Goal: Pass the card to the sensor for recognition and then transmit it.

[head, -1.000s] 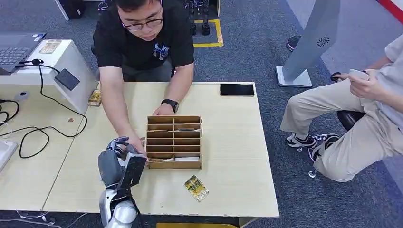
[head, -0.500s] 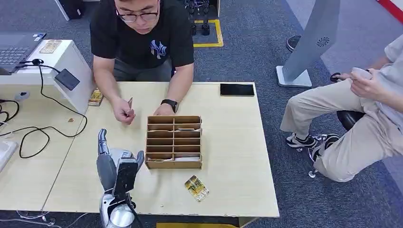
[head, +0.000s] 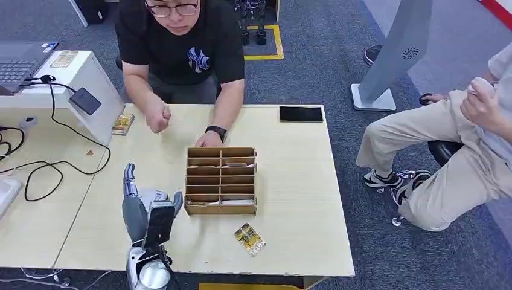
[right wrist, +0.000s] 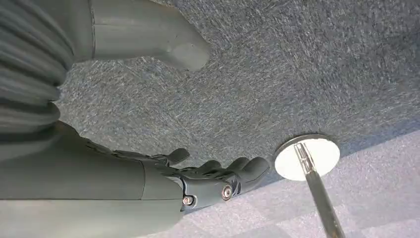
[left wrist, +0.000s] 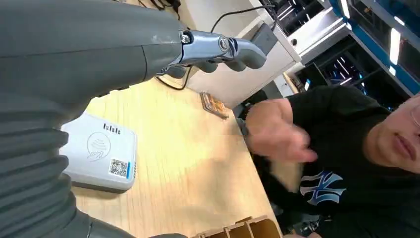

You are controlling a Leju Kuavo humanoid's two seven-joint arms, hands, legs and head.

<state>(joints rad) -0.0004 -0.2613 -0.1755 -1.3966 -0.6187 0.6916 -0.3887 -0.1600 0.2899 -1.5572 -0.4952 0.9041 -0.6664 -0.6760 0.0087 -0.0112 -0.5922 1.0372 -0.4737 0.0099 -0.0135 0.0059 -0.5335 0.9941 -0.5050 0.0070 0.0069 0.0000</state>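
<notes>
Sitting across the counter (head: 290,181), a person (head: 181,48) clenches an empty fist (head: 158,118); our left hand (head: 145,208) beside the wooden organizer (head: 221,180) is released, our right hand (right wrist: 213,181) hangs loose over carpet.

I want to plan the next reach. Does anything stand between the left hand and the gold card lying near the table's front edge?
Nothing visible does. Bare tabletop lies between the left hand and the card. The wooden organizer stands just beside that path, its front wall close to it.
</notes>
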